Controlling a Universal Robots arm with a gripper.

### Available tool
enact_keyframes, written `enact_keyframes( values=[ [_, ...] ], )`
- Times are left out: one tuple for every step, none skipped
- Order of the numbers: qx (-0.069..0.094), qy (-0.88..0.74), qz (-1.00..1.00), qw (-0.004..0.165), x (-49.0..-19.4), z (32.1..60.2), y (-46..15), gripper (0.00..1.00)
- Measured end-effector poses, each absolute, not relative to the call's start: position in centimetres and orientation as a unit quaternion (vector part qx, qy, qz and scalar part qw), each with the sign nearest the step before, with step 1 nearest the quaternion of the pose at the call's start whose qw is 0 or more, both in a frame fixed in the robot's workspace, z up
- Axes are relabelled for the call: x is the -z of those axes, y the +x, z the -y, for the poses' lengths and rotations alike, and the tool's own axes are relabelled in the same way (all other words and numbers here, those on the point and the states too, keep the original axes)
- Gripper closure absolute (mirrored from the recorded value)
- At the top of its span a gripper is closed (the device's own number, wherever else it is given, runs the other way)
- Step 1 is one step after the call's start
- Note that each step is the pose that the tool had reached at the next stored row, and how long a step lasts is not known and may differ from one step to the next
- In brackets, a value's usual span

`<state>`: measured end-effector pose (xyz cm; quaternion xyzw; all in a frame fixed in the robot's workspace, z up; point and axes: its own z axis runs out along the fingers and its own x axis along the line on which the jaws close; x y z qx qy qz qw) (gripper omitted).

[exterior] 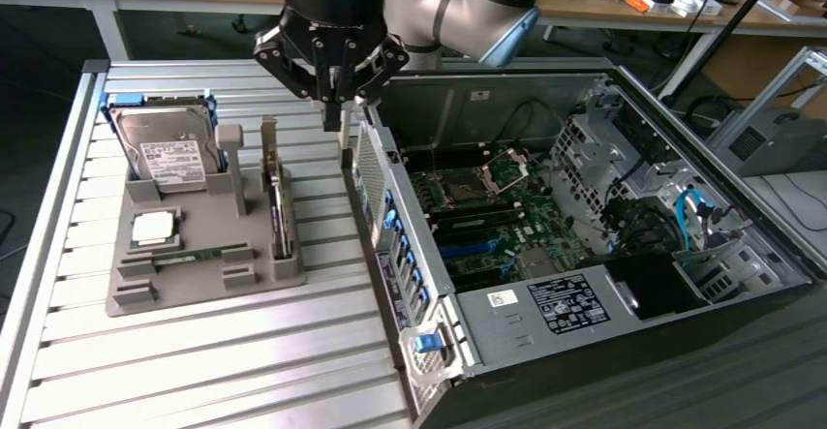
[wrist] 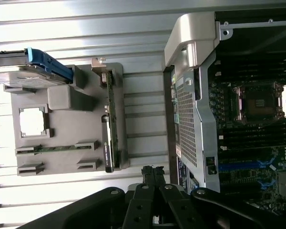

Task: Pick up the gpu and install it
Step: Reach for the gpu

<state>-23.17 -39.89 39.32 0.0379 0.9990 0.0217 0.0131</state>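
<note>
The gpu (exterior: 275, 206) stands edge-on, its lower edge sunk out of sight in the grey tray (exterior: 194, 287).

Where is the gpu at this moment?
In the exterior view the gpu stands on edge in the gray holder, on its side nearest the open computer case, to the exterior view's right of the hard drive.

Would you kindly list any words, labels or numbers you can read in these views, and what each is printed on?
No text reads clearly.
White label on the boxy silver hard drive: print too small to read.
Black sticker inside the open grey computer case: white print too small to read.
Small white sticker beside it: too small to read.
</note>
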Motion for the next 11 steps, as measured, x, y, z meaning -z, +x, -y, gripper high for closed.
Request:
enact_keyframes(
  values=[
    [-0.022,0.038,-0.999,0.013,-39.32,39.89,-23.2,0.89],
    [-0.022,0.038,-0.999,0.013,-39.33,39.89,-23.23,0.89],
    [-0.022,0.038,-0.999,0.013,-39.32,39.89,-23.26,0.89],
    [-0.022,0.038,-0.999,0.013,-39.32,39.89,-23.3,0.89],
    [-0.022,0.038,-0.999,0.013,-39.32,39.89,-23.33,0.89],
    [-0.022,0.038,-0.999,0.013,-39.32,39.9,-23.37,0.89],
    [-0.022,0.038,-0.999,0.013,-39.32,39.89,-23.4,0.89],
    [-0.022,0.038,-0.999,0.013,-39.32,39.89,-23.46,0.89],
    [-0.022,0.038,-0.999,0.013,-39.32,39.89,-23.51,0.89],
    [-0.022,0.038,-0.999,0.013,-39.33,39.89,-23.54,0.89],
    [-0.022,0.038,-0.999,0.013,-39.32,39.89,-23.74,0.89]
  ],
)
